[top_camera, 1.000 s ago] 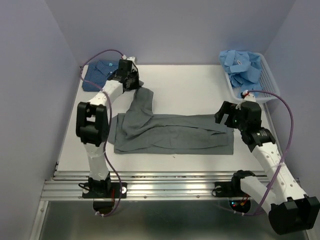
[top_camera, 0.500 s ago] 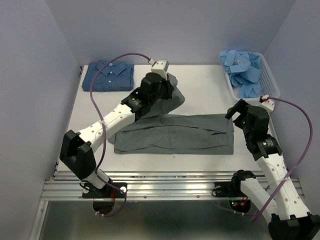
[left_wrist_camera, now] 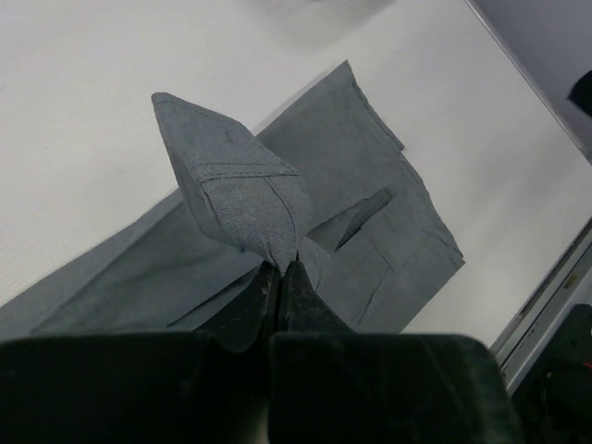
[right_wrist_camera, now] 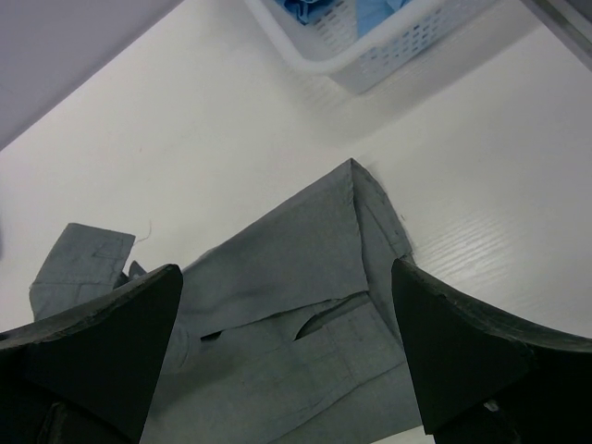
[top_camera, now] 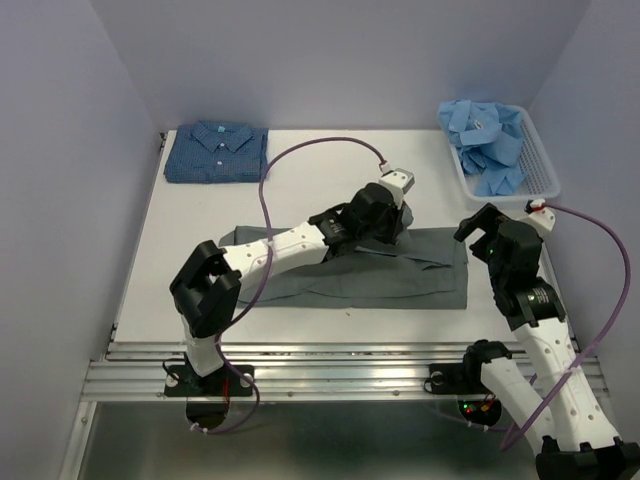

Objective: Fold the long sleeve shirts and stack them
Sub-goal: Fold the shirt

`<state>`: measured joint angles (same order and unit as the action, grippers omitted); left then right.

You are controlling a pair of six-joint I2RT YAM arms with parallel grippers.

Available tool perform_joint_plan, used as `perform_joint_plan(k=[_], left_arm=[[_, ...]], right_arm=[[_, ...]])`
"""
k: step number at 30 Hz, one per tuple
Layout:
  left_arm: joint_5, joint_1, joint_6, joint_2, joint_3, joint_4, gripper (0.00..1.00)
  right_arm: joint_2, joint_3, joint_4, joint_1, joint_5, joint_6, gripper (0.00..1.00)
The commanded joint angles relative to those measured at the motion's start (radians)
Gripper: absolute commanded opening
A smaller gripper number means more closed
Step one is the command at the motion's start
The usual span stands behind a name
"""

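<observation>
Overhead, the grey shirt point(top_camera: 350, 275) lies spread lengthwise across the middle of the worktop point(top_camera: 350, 170), partly folded into a long band. The left arm reaches over it, its left pincer point(top_camera: 383, 222) above the shirt's upper right part. The right pincer point(top_camera: 478, 226) hangs just off the shirt's right end with its jaws apart, holding nothing. One dark blue shirt point(top_camera: 217, 152) sits folded at the far left corner. A heap of light blue shirts point(top_camera: 488, 135) fills the white basket point(top_camera: 545, 170) at the far right.

Next, the left wrist view shows the left pincer point(left_wrist_camera: 280, 274) pressed together on the cuff end of a grey sleeve point(left_wrist_camera: 242, 196), which stands lifted in a peak above the shirt body point(left_wrist_camera: 379, 236) below it.

Lastly, from the right wrist, the right pincer point(right_wrist_camera: 287, 277) stands wide open over the grey shirt's point(right_wrist_camera: 305, 245) corner, touching no cloth. The basket point(right_wrist_camera: 370, 57) is beyond it, and the raised sleeve point(right_wrist_camera: 85, 259) shows at the left edge.

As a judgement, the task is in its early part. One shirt looks finished. The grey one is mid-fold, with a sleeve being laid across the body and the crosswise folds left to do. After that it must go on the dark blue one, and the basket's shirts have not been started.
</observation>
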<state>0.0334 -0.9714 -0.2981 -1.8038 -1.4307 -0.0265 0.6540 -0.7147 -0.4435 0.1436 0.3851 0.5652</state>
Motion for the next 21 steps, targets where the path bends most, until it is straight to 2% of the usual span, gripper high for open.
perform_joint_plan(k=[1,5,7,10,11,16,17,20,21], left_arm=[[-0.029,-0.032,0.019,0.032,-0.082,-0.069,0.0],[-0.09,-0.053,0.008,0.044,-0.067,-0.07,0.0],[-0.168,-0.065,0.01,0.052,-0.028,-0.07,0.01],[-0.277,-0.087,0.048,0.075,0.053,-0.062,0.27],[-0.294,-0.104,0.071,0.092,0.079,-0.058,0.55],[-0.368,-0.125,0.056,0.138,0.212,0.025,0.8],[-0.356,-0.128,0.036,0.162,0.248,0.025,0.98],[-0.314,-0.128,0.013,0.213,0.288,0.063,0.99],[-0.258,-0.128,0.005,0.262,0.299,0.08,0.99]], right_arm=[[-0.019,0.011,0.011,-0.002,0.014,0.005,1.0],[-0.03,0.006,0.005,-0.002,0.047,0.012,1.0],[-0.04,0.006,0.006,-0.002,0.057,0.012,1.0],[-0.044,0.006,0.006,-0.002,0.04,0.006,1.0],[-0.044,0.006,0.005,-0.002,0.009,0.001,1.0],[-0.021,0.006,-0.003,-0.002,-0.072,-0.005,1.0],[-0.016,0.009,-0.001,-0.002,-0.107,-0.008,1.0],[-0.004,0.021,0.014,-0.002,-0.153,-0.022,1.0],[0.019,0.032,0.02,-0.002,-0.184,-0.024,1.0]])
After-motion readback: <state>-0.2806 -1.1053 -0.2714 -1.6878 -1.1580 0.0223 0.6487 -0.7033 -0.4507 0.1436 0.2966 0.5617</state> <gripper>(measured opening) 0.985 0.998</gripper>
